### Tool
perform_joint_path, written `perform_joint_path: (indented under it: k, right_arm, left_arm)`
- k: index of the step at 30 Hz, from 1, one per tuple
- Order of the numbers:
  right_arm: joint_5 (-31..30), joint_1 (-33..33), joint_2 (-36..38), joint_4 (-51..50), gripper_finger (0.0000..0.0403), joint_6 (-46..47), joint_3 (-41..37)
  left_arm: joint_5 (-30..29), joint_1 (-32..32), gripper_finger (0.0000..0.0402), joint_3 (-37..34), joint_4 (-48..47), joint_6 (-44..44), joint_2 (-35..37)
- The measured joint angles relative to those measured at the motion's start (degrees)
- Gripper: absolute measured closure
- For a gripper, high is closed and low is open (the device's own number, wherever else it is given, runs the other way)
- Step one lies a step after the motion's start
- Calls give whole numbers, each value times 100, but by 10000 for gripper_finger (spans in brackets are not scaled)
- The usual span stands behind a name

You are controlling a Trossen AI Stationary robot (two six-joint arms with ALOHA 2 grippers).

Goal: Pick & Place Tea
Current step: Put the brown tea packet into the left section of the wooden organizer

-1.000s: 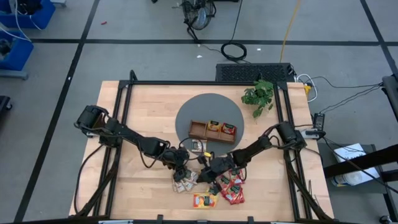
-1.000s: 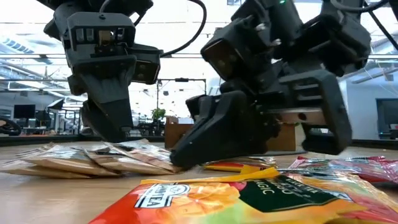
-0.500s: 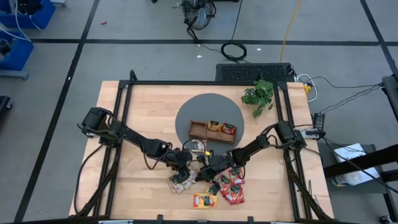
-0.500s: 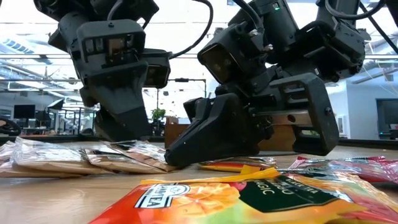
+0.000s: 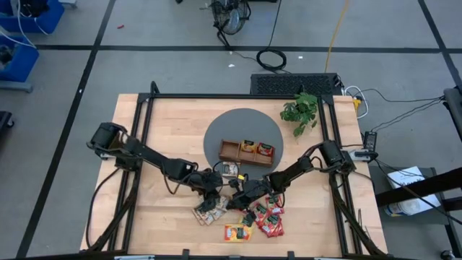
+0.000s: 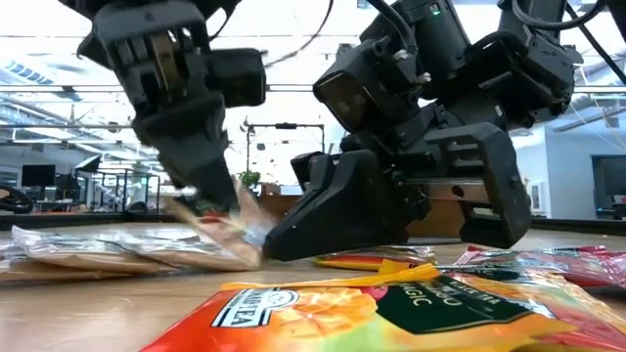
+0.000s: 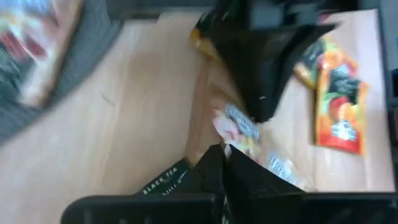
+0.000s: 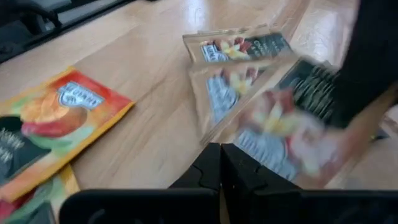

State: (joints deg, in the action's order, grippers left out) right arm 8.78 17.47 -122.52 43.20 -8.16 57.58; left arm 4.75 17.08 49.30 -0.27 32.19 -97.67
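Near the table's front edge, hemmed between both arms, the left gripper [image 6: 210,200] pinches a beige tea sachet [image 6: 230,227] tilted off the pile [image 5: 211,211]; the right gripper [image 6: 323,230] rests closed, empty, just beside it.

The high view is evenly lit and sharp, with only soft shadows under the arms on the tabletop [image 5: 173,123]. In the low view, bright ceiling lights behind turn both arms into dark silhouettes, and the near orange sachet [image 6: 391,313] is soft. Both wrist views are smeared by motion blur; the beige sachets [image 8: 261,106] look streaked.
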Motion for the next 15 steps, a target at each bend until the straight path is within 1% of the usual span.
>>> perform_joint_path:
  k: [4, 9, 11, 12, 15]
  right_arm:
    - [-157, 0, 315, -57, 400, -12, -3]
    - [-151, 22, 945, -179, 371, 345, -8]
    - [-186, 12, 1254, -351, 351, 607, -11]
    - [-317, -2, 1416, -486, 341, 707, -11]
    - [-950, -47, 1764, -886, 308, 891, -22]
  left_arm:
    - [-239, 31, 397, 4, -421, -151, 434]
    - [-801, 234, 398, 70, -1004, -394, 888]
    - [-1208, 423, 398, 181, -1425, -552, 996]
    - [-1492, 531, 398, 259, -1652, -630, 1016]
    - [-2249, 896, 399, 572, -1887, -819, 997]
